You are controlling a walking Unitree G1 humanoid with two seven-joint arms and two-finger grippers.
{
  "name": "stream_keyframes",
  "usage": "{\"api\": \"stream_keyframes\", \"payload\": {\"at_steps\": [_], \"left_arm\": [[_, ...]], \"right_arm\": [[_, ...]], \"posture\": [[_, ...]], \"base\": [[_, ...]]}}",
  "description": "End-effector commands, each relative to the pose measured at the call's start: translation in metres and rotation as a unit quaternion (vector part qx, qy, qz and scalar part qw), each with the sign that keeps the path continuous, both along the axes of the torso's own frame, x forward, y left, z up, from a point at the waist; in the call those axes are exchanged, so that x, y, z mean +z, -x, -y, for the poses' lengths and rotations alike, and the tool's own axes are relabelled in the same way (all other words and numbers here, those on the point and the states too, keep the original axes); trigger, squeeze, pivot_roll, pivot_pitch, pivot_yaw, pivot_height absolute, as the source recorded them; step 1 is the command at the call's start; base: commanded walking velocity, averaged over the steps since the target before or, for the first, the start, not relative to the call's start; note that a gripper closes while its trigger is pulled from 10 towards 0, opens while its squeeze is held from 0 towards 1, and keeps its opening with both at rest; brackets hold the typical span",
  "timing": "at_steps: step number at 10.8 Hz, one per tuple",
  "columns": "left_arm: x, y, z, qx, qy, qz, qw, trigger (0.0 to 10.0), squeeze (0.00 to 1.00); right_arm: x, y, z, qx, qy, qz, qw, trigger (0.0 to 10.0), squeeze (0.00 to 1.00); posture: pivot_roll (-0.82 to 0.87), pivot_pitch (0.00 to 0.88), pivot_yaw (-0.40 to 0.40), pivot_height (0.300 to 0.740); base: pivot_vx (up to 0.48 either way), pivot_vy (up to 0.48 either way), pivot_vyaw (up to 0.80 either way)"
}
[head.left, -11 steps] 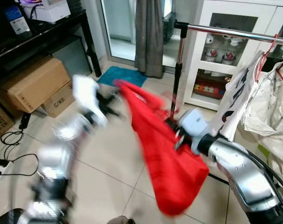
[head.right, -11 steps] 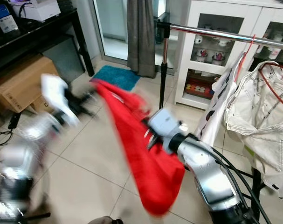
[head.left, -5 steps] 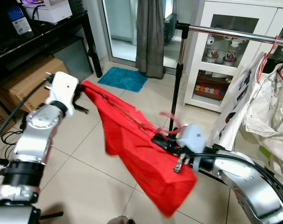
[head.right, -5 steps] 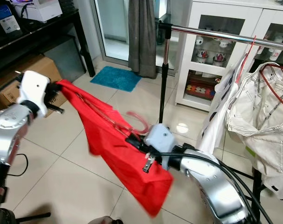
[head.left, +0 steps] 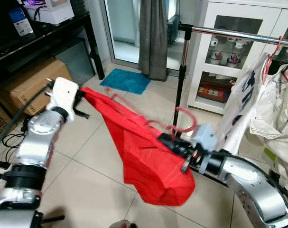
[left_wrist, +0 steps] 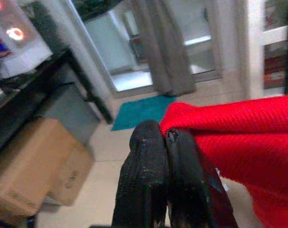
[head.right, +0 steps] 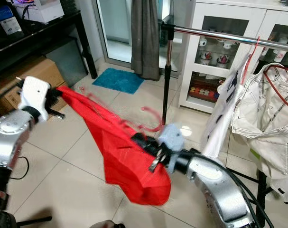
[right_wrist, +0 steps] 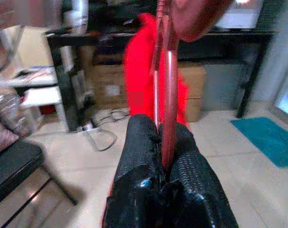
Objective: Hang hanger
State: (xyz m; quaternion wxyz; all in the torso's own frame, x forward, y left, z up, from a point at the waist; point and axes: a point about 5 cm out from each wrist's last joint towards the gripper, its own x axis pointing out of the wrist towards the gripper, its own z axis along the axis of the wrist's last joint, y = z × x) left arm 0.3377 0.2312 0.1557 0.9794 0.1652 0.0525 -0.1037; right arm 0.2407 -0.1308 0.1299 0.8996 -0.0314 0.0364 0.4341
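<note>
A red garment [head.left: 144, 152] hangs on a pink-red hanger [head.left: 185, 121] and is stretched between my two grippers above the tiled floor. My left gripper [head.left: 82, 98] is shut on the garment's upper corner; in the left wrist view the fingers [left_wrist: 148, 152] pinch the red cloth [left_wrist: 238, 133]. My right gripper [head.left: 165, 140] is shut on the hanger below its hook, and the right wrist view has the hanger's rod [right_wrist: 168, 71] clamped between the fingertips. The steel clothes rail [head.left: 229, 33] runs high at the back right, apart from the hook.
A white printed shirt [head.left: 243, 99] and a cream jacket [head.left: 276, 109] hang on the rail's right part. The rail's black upright [head.left: 180, 76] stands just behind the hanger. Cardboard boxes [head.left: 32, 83] and cables [head.left: 6, 142] lie left, a teal mat [head.left: 125, 80] beyond.
My left arm swung out to the left and drew the garment taut. The right gripper shifted a little with the hanger, and the cloth's lower part lifted.
</note>
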Motion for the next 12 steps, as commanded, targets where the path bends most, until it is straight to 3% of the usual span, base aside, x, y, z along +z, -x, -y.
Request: {"api": "stream_keyframes", "payload": {"at_steps": [1,2,3,4,5,6,7,8,9,10,11,12], "left_arm": [[0.0,0.004,0.011,-0.04,0.025,-0.005,0.999,0.0,0.0],[-0.008,0.013,0.051,-0.147,0.054,-0.03,0.987,0.0,0.0],[-0.01,0.024,0.077,-0.237,0.078,-0.046,0.967,0.0,0.0],[-0.011,0.045,0.099,-0.341,0.1,-0.073,0.932,0.0,0.0],[-0.01,0.056,0.103,-0.367,0.113,-0.085,0.919,0.0,0.0],[-0.01,0.058,0.1,-0.355,0.125,-0.084,0.923,0.0,0.0],[-0.016,0.056,0.081,-0.257,0.151,-0.079,0.951,0.0,0.0],[-0.023,0.057,0.064,-0.164,0.19,-0.069,0.966,2.2,0.0],[-0.028,0.061,0.057,-0.125,0.205,-0.067,0.968,4.4,0.0],[-0.034,0.068,0.053,-0.106,0.204,-0.073,0.97,10.0,0.0],[-0.038,0.077,0.048,-0.074,0.199,-0.07,0.975,10.0,0.0],[-0.041,0.079,0.047,-0.057,0.192,-0.072,0.977,10.0,0.0]], "right_arm": [[0.004,-0.015,0.015,-0.087,-0.009,0.01,0.996,0.0,0.0],[0.01,-0.03,0.014,-0.176,-0.054,0.014,0.983,0.0,0.0],[0.016,-0.037,0.012,-0.221,-0.097,0.011,0.97,0.0,0.0],[0.021,-0.042,0.01,-0.271,-0.129,0.009,0.954,0.0,0.0],[0.021,-0.047,0.015,-0.32,-0.139,0.011,0.937,0.0,0.0],[0.021,-0.05,0.021,-0.351,-0.132,0.018,0.927,0.0,0.0],[0.015,-0.05,0.024,-0.363,-0.086,-0.003,0.928,10.0,0.0],[0.007,-0.044,0.021,-0.339,-0.053,-0.013,0.939,10.0,0.0],[0.0,-0.039,0.02,-0.342,-0.041,-0.031,0.938,10.0,0.0],[-0.006,-0.035,0.02,-0.347,-0.017,-0.031,0.937,10.0,0.0],[-0.007,-0.031,0.019,-0.38,0.008,0.013,0.925,10.0,0.0],[-0.01,-0.029,0.02,-0.385,0.0,-0.006,0.923,10.0,0.0]], "posture": [[-0.01,0.0,0.101,0.74],[-0.01,0.0,0.1,0.74],[-0.01,0.0,0.1,0.74],[-0.01,0.0,0.101,0.74],[-0.01,0.0,0.1,0.74],[-0.01,0.0,0.1,0.74],[-0.01,0.0,0.101,0.74],[-0.01,0.012,0.091,0.74],[-0.01,0.018,0.082,0.74],[-0.01,0.027,0.072,0.74],[-0.02,0.031,0.068,0.74],[-0.01,0.029,0.072,0.74]], "base": [[0.0,0.0,0.0],[0.0,0.0,0.0],[0.0,0.0,0.0],[0.0,0.0,0.0],[0.0,0.0,0.0],[0.0,0.0,0.0],[0.0,0.0,0.0],[0.0,0.0,0.0],[0.0,0.0,-0.44],[0.0,0.0,-0.8],[0.0,0.0,-0.8],[0.0,0.0,-0.8]]}}
